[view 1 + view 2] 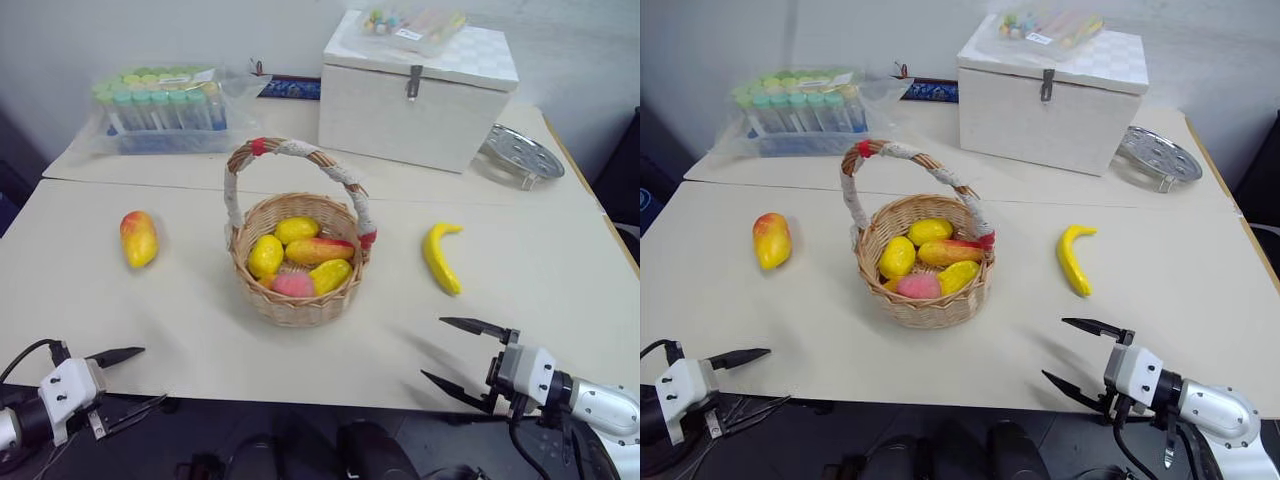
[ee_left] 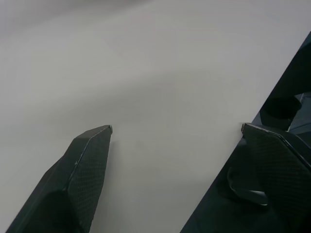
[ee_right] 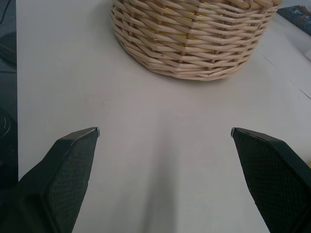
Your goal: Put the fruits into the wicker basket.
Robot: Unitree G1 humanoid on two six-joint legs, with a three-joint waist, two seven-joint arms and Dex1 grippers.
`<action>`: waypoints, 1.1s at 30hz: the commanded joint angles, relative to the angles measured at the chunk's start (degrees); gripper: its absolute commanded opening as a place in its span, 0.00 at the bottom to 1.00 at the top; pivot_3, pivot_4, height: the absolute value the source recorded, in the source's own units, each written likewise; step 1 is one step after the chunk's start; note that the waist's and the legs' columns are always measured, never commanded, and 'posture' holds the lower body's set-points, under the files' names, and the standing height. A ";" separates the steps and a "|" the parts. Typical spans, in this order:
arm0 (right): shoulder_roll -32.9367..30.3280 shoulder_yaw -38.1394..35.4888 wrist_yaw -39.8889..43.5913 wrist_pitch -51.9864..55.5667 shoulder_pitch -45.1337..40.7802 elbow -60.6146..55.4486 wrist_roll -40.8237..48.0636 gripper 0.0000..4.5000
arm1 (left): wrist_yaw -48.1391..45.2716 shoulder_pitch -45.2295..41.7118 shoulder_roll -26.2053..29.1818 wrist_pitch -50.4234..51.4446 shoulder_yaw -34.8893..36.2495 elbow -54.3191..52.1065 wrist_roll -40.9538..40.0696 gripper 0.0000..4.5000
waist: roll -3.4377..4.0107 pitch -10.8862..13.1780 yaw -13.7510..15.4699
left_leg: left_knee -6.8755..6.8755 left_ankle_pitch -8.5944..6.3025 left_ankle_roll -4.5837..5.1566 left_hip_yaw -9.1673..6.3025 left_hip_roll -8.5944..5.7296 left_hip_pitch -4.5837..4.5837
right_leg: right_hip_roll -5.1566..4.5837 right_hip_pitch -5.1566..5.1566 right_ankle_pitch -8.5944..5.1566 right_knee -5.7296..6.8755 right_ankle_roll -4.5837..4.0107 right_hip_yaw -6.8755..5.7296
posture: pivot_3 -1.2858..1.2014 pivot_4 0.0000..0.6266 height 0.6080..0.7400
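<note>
The wicker basket (image 1: pixel 297 262) stands mid-table with several fruits inside, its cloth-wrapped handle arching over them. To its left an orange-red-and-yellow mango (image 1: pixel 139 238) lies on the table. A yellow banana (image 1: pixel 441 257) lies to its right. My left gripper (image 1: pixel 140 377) hangs open at the table's near left edge, well short of the mango. Low at the near right edge, my right gripper (image 1: pixel 452 350) is open and empty, below the banana. The right wrist view faces the basket's woven wall (image 3: pixel 194 39) across bare tabletop.
A white lidded box (image 1: pixel 415 92) stands at the back right with a small bag on top. A plastic bag of green-capped tubes (image 1: pixel 160 105) sits back left. A metal perforated dish (image 1: pixel 520 152) lies right of the box. A seam crosses the table behind the basket.
</note>
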 commanded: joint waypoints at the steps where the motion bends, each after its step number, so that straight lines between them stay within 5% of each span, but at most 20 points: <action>1: 0.38 -0.03 -0.87 0.29 -0.59 -0.72 -0.10 1.00 | 0.49 -1.08 1.02 -0.22 1.94 0.98 -0.92 0.99 | 0.00 0.00 0.01 | 0.00 0.00 0.00 0.00 0.00 0.00 | 0.00 0.00 0.00 0.00 0.00 0.00 | 0.52 0.24 1.00; 10: 1.92 1.18 -3.15 1.80 -0.65 -2.24 -0.78 1.00 | -0.66 -2.93 1.27 5.59 1.57 0.13 -5.10 0.99 | 0.00 0.00 -0.13 | 0.01 -0.01 -0.01 0.00 0.01 0.00 | 0.01 -0.02 0.00 0.02 0.00 -0.01 | 0.52 0.24 1.00; 16: 5.52 1.16 -5.56 4.70 -2.97 -7.13 5.94 1.00 | 3.43 -7.17 5.72 27.39 4.40 0.45 -12.91 0.99 | 0.03 0.02 -0.08 | 0.03 0.00 -0.02 -0.03 0.01 0.01 | 0.00 -0.02 0.00 0.10 0.00 -0.02 | 0.52 0.24 1.00; 20: 6.06 0.01 -11.24 12.41 -9.95 -16.66 13.87 1.00 | 17.45 -25.61 12.08 55.31 7.14 5.30 -23.18 0.99 | -0.02 0.08 0.39 | 0.20 0.01 -0.02 -0.25 -0.01 -0.08 | -0.06 -0.02 0.00 0.27 0.00 -0.22 | 0.52 0.24 1.00; 24: 3.74 -1.47 -14.92 19.25 -19.70 -21.26 17.72 1.00 | 23.16 -42.59 16.61 72.03 -0.35 6.86 -24.37 0.99 | -0.05 0.10 0.44 | 0.36 0.10 -0.18 -0.73 -0.07 -0.28 | -0.16 -0.12 0.04 0.57 -0.08 -0.71 | 0.52 0.24 1.00; 30: 0.18 -2.25 -13.50 25.93 -26.64 -21.68 22.33 1.00 | 27.54 -62.75 13.94 70.26 -20.71 18.66 -9.65 0.99 | 0.16 0.20 1.19 | 0.31 0.08 -0.14 -0.69 -0.26 -0.38 | -0.41 -0.32 -0.02 0.63 -0.19 -1.19 | 0.52 0.24 1.00; 33: -0.79 -3.34 -12.69 27.60 -28.15 -21.47 23.69 1.00 | 30.19 -69.42 10.31 66.03 -23.85 26.59 -4.52 0.99 | 0.12 0.21 1.44 | 0.45 0.09 -0.14 -0.58 -0.18 -0.44 | -0.35 -0.38 -0.02 0.61 -0.18 -1.16 | 0.52 0.24 1.00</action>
